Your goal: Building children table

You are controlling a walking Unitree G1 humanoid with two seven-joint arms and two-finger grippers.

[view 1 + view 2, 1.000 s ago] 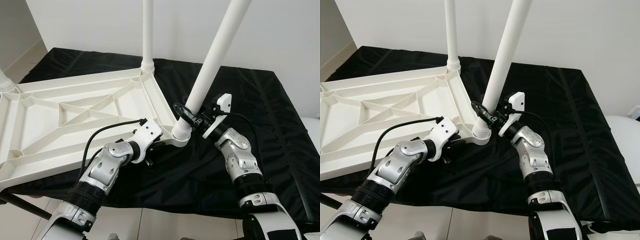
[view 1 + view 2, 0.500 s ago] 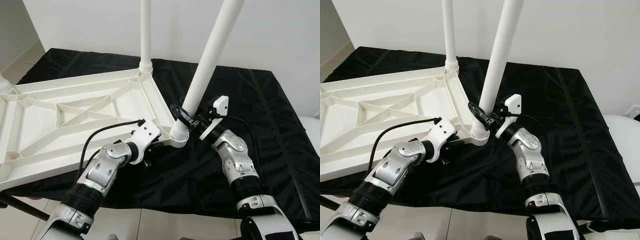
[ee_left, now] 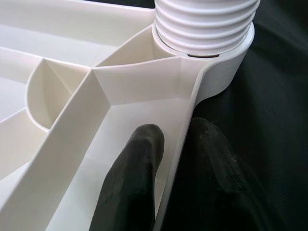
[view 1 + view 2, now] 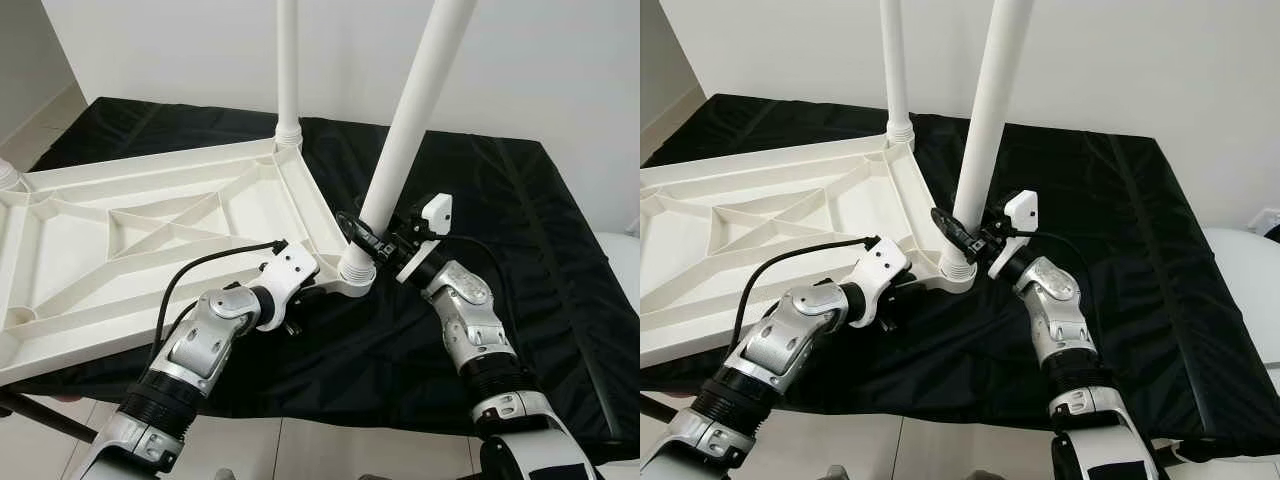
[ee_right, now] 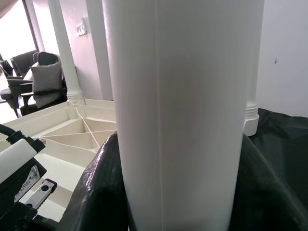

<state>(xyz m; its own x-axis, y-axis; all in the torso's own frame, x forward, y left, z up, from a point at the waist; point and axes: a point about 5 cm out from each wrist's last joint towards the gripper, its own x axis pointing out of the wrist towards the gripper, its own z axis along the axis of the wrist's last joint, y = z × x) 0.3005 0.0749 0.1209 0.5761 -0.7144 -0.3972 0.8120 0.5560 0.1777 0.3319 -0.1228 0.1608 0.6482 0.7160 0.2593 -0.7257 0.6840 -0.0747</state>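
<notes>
Tabletop (image 4: 150, 240) lies upside down on your black-covered bed (image 4: 520, 200), its near corner back from the bed's front edge

Your left gripper (image 3: 168, 159) pinches the tabletop's rim beside that corner socket, one finger (image 3: 137, 163) inside, one outside. Your right gripper (image 4: 375, 232) is clamped around the near leg (image 4: 410, 110) just above its ribbed base, which sits in the socket. A second leg (image 4: 287, 60) stands at the far corner

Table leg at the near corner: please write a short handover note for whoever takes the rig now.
Left gripper: shut on the tabletop rim beside the near corner socket.
Right gripper: shut on the near leg, low down.
Tabletop lies upside down on the black cloth. Far leg already stands upright.
Near leg sits in its socket, tilted. Left: seat it fully.
</notes>
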